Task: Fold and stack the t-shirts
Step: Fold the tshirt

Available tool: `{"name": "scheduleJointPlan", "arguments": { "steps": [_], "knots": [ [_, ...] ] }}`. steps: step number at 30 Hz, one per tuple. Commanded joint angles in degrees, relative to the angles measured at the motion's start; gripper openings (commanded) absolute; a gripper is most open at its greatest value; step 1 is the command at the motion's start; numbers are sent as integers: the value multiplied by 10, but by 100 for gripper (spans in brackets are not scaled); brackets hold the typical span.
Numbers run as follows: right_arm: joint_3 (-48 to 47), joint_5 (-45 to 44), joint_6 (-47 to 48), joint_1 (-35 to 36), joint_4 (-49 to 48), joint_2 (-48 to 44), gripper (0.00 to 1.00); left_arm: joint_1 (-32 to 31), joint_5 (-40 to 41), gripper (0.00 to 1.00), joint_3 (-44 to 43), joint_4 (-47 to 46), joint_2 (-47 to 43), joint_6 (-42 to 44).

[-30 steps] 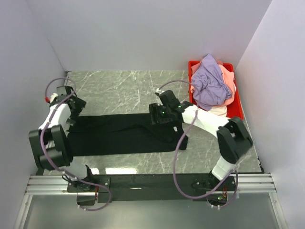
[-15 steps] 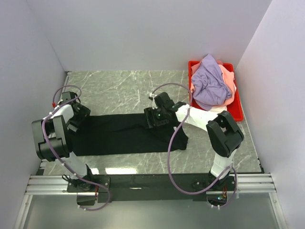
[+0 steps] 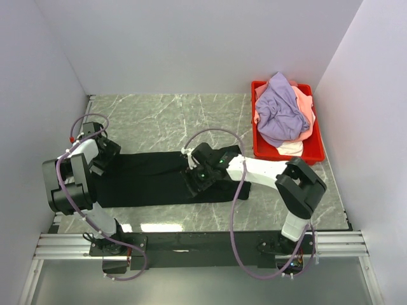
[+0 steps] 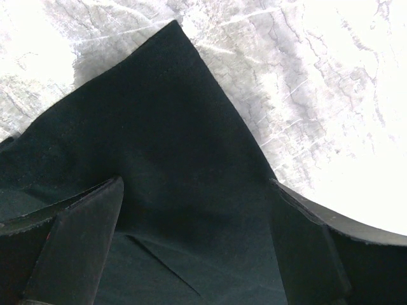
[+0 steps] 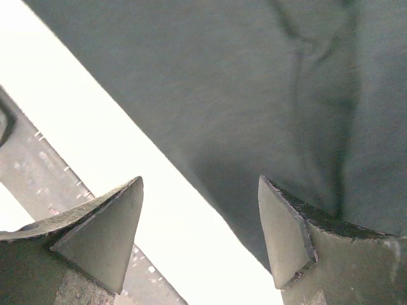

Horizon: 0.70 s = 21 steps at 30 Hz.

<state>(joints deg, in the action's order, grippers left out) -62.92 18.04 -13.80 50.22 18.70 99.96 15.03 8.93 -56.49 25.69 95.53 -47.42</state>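
Across the desk point(image 3: 165, 121) the black shirt point(image 3: 146, 181) is laid out flat; left tool point(image 4: 196, 184) is spread wide over its corner, right tool point(image 5: 199, 184) open over its near edge, nothing gripped.

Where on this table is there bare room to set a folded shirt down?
The widest bare stretch of the table lies behind the black t-shirt, left of the red bin. A narrower strip runs between the shirt's near edge and the arm bases. Crowded: the shirt's band, with the left gripper and right gripper over it, and the heaped bin.
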Motion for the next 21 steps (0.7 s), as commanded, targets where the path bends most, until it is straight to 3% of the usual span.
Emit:
{"name": "scheduleJointPlan", "arguments": {
  "steps": [1,6,11,21],
  "knots": [
    [3,-18,8,7,-2,-52,79,4,21,99,-2,-6,5,8],
    [-6,-94,-32,-28,-2,-79,80,4,22,99,-4,-9,5,14],
    [-23,-42,-39,-122,-24,-43,80,4,28,100,-8,-13,12,21],
    [-77,-14,-27,-137,-29,37,80,5,3,99,-3,-34,21,24]
  ]
}}
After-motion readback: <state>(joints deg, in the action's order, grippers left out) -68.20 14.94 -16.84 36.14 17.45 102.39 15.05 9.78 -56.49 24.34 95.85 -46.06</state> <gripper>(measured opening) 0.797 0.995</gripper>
